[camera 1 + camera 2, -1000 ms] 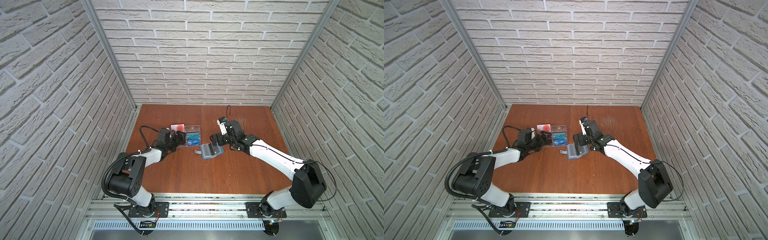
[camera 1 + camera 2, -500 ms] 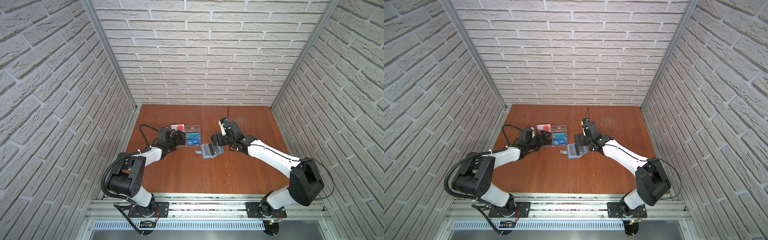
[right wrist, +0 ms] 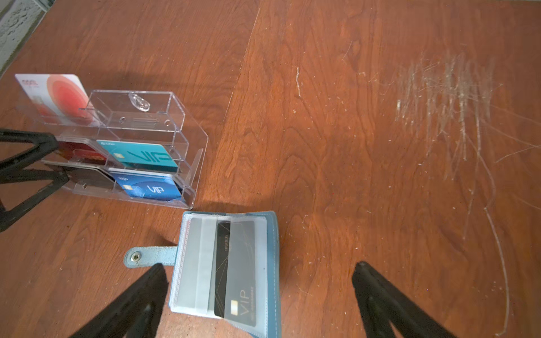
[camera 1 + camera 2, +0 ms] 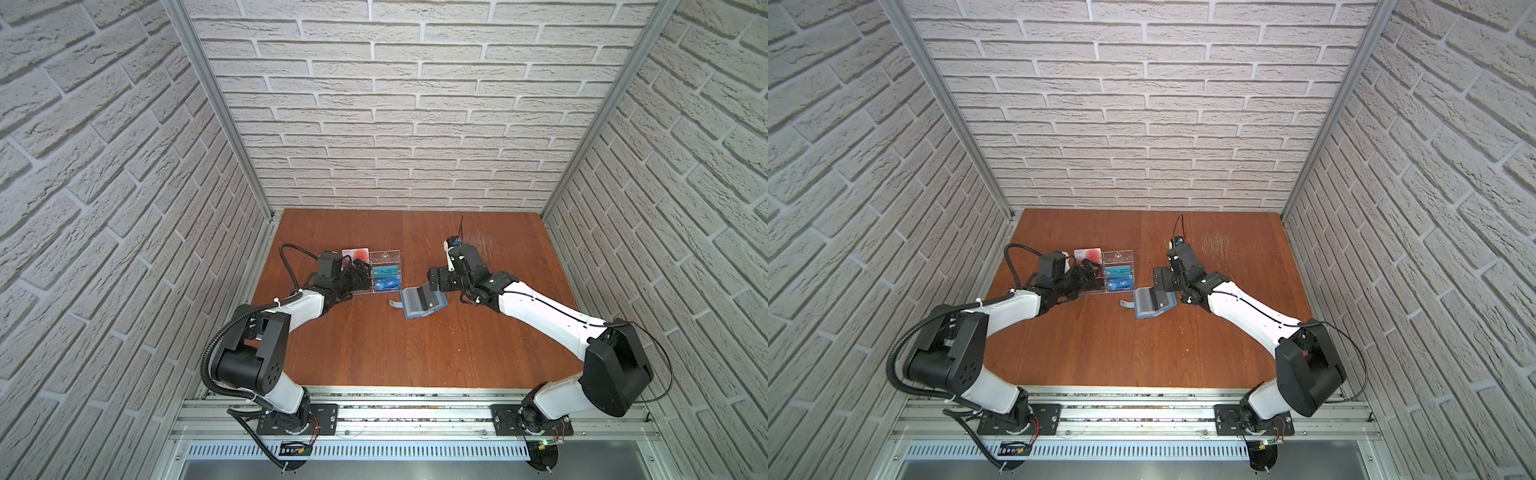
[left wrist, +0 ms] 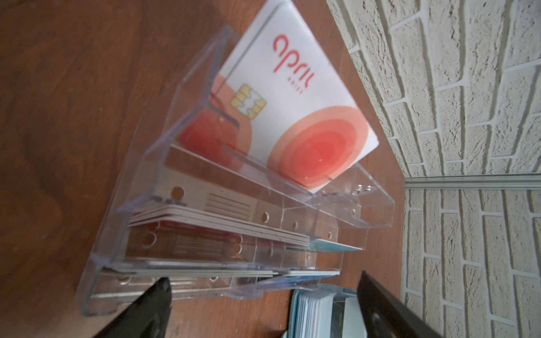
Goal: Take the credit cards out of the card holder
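Card holder (image 4: 423, 302) (image 4: 1153, 302) lies open, flat, about mid-table (image 4: 374, 353), well clear of all four edges. Its snap strap (image 3: 146, 256) points toward the left edge. A black VIP card (image 3: 234, 272) sits in a clear sleeve of the holder, part-covered by the frosted sleeves next to it. Right gripper (image 3: 259, 267) hangs over the holder, claw released and gripping nothing: one fingertip over the holder, the other over bare table. Clear acrylic rack (image 4: 384, 272) (image 3: 146, 140) stands just beside the holder, on the side toward the far-left corner, not touching it. In the rack: white card with red circle (image 5: 292, 96) upright in the back left slot, teal VIP card (image 3: 140, 155) middle right, blue VIP card (image 3: 149, 188) front right, red card stack (image 3: 85, 150) middle left, dark cards front left, back right slot with nothing in it. Left gripper (image 5: 265, 282) is at the rack's left column, claw released, nothing between the fingers; fingertips (image 3: 55, 143) sit at the middle and front left slots, and I can't tell whether they touch.
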Tool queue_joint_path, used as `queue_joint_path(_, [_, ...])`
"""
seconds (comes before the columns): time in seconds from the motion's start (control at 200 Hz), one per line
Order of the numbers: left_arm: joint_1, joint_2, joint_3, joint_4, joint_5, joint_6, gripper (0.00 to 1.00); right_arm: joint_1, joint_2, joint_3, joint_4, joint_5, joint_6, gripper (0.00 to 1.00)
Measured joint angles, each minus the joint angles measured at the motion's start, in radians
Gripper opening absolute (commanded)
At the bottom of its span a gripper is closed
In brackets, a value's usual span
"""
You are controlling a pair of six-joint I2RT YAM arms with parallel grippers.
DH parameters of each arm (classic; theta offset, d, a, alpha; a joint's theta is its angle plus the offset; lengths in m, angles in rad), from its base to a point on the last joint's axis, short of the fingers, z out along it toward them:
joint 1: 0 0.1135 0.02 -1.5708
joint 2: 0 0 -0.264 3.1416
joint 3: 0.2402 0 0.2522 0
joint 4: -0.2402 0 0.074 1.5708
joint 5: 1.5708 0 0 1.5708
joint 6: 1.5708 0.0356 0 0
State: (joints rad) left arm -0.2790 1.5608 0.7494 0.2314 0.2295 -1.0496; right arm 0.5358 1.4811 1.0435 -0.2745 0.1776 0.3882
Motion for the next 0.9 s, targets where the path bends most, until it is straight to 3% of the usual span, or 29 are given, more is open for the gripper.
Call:
queue_joint_path(0.43, [-0.108,-0.072,-0.027,-0.002,-0.045,0.014,0.98,-0.034,0.002,-0.026,0.013,-0.051,0.000,1.00])
queue_joint_path(0.57, [-0.184,-0.106,-0.037,0.024,-0.054,0.009,0.98,-0.082,0.012,-0.035,0.021,-0.100,0.016,0.98])
queue_joint_path(0.9, [-0.306,0.077,0.050,0.147,0.015,-0.082,0.98,-0.114,0.069,-0.090,0.018,-0.212,0.019,0.81])
